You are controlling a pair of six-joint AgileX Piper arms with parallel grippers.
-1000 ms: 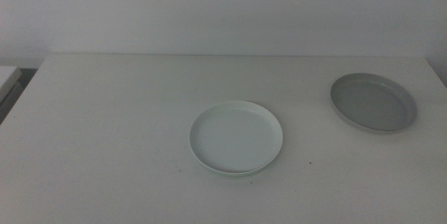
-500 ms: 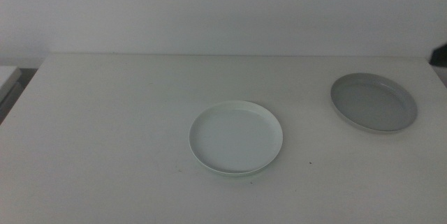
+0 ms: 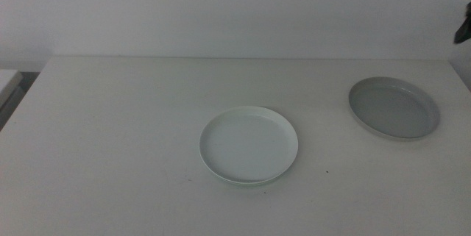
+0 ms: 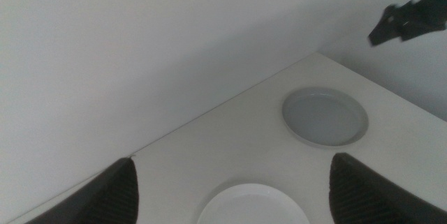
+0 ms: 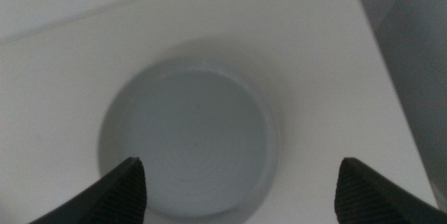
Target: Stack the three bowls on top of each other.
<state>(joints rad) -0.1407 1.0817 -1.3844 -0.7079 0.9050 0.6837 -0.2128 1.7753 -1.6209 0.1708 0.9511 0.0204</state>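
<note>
Middle view first: the white table (image 3: 110, 118) carries a white bowl (image 3: 249, 145) near its centre, with a thin pale green edge peeking out under its near rim, which looks like the mint green bowl (image 3: 246, 184) nested beneath, though that cannot be confirmed. The grey bowl (image 3: 393, 107) sits well apart from them, out toward the right arm's side. Only a dark scrap of the right gripper (image 3: 463, 30) shows at the frame's right edge, above and beyond the grey bowl.

Over to the right wrist camera: the right gripper (image 5: 237, 182) hangs high over the grey bowl (image 5: 188, 137), jaws spread wide, and the bowl sits between them from this angle, untouched, nothing held.

On the left wrist camera, the left gripper (image 4: 234, 185) is up in the air too, jaws wide apart and empty. The white bowl (image 4: 253, 204) lies below and between its jaws, the grey bowl (image 4: 325, 116) farther ahead, and the right gripper (image 4: 408, 20) hovers beyond that.
</note>
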